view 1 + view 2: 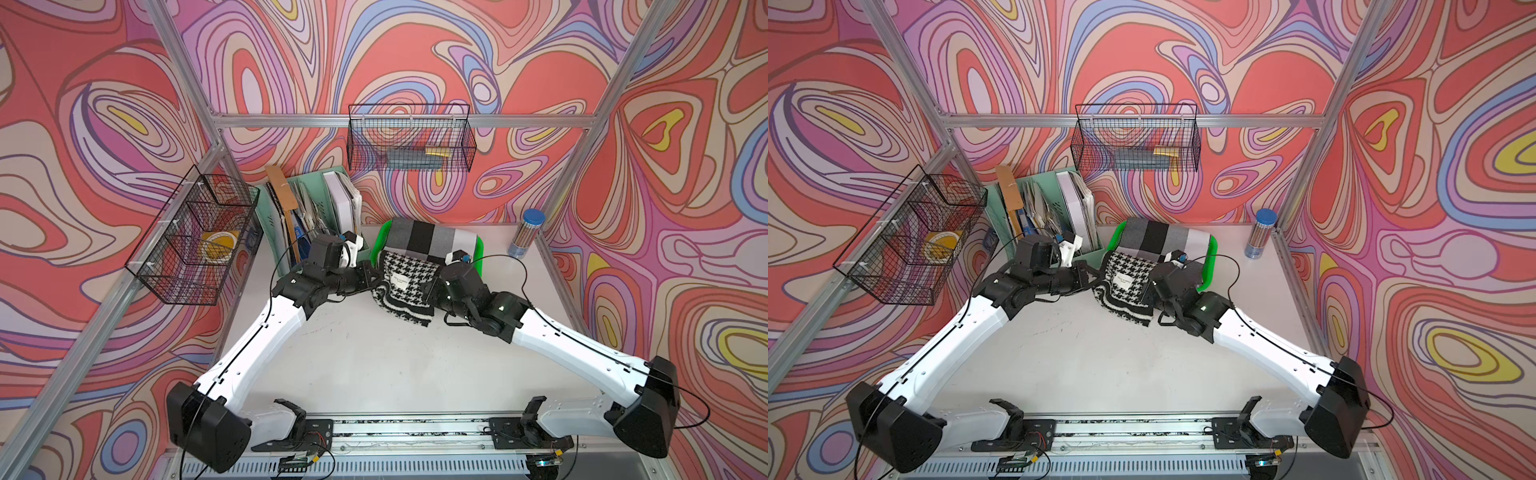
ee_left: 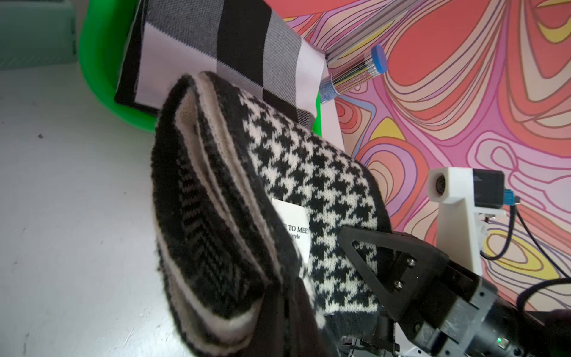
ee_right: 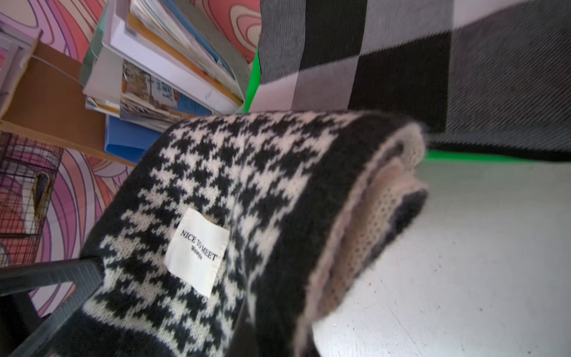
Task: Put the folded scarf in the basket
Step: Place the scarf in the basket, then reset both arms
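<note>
Black-and-white houndstooth scarf [image 1: 401, 286], frame centre, pinched at both ends by left gripper [image 1: 371, 277] and right gripper [image 1: 428, 291]; upper edge overlaps green basket [image 1: 479, 259] rim, checked cloth [image 1: 428, 239] inside.

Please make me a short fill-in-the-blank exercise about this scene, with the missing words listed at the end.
1. The left gripper and the right gripper are both shut on the houndstooth scarf, whose label reads NICE TO ____.
2. The basket behind it, which holds a checked cloth, is bright ____.
3. The tube at the back of the table has a ____ cap.

Missing words: MEET; green; blue.
</note>
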Motion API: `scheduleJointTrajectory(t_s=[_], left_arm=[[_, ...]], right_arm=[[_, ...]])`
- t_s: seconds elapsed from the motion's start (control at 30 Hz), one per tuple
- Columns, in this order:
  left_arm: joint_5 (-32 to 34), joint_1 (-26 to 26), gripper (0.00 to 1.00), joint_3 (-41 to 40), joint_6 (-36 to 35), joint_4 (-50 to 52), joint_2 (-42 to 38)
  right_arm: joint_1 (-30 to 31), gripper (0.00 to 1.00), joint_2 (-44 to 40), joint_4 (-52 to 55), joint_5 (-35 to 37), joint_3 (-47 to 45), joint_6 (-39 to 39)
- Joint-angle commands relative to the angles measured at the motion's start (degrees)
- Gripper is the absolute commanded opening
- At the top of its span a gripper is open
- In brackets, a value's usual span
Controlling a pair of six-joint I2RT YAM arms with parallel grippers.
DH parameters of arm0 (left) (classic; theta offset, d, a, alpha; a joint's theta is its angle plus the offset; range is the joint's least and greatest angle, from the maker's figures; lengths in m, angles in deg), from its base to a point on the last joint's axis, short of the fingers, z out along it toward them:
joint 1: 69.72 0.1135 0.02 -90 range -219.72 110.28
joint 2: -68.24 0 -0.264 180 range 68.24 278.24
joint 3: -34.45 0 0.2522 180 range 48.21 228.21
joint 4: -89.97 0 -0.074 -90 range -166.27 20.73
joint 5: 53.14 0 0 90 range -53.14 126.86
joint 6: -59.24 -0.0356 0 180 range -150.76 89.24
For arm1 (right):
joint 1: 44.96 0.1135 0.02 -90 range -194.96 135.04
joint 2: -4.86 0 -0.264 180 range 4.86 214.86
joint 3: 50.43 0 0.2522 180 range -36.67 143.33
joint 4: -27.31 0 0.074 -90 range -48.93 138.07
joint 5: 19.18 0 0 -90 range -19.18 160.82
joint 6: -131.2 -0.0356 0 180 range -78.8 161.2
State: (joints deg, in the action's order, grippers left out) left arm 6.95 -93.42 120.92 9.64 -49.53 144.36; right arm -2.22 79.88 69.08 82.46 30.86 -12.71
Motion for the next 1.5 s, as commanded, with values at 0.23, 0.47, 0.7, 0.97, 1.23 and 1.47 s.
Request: scheduleJointTrajectory(t_s=[0.23, 0.47, 0.7, 0.97, 1.23, 1.47], left_arm=[[-2.68, -0.32, 0.00, 24.62, -1.41, -1.83, 23.79], [-0.67, -0.31, 0.00, 40.24, -3.28, 0.32, 38.70], [3.45, -0.16, 0.38, 45.84, -5.78, 4.91, 44.95], [14.59, -0.11, 0.98, 42.48, -7.59, 11.59, 36.51], [18.90, -0.11, 0.98, 22.89, -10.89, 9.71, 15.08], [32.53, -0.06, 0.99, -6.74, -18.24, -1.08, -8.49]], right_arm=[[-19.08, 0.00, 9.82, 3.51, -10.43, 10.67, 11.54], [-26.72, 0.00, 22.98, 3.36, -17.28, 21.67, 15.13], [-28.33, 0.10, 30.27, 3.89, -19.43, 26.09, 16.06], [-28.33, 0.82, 15.71, 4.23, -11.71, 15.10, 16.33], [-28.33, 0.89, -8.11, 2.16, 0.23, -1.07, 19.41], [-28.33, 0.98, -29.44, -2.11, 18.30, -17.68, 17.81]])
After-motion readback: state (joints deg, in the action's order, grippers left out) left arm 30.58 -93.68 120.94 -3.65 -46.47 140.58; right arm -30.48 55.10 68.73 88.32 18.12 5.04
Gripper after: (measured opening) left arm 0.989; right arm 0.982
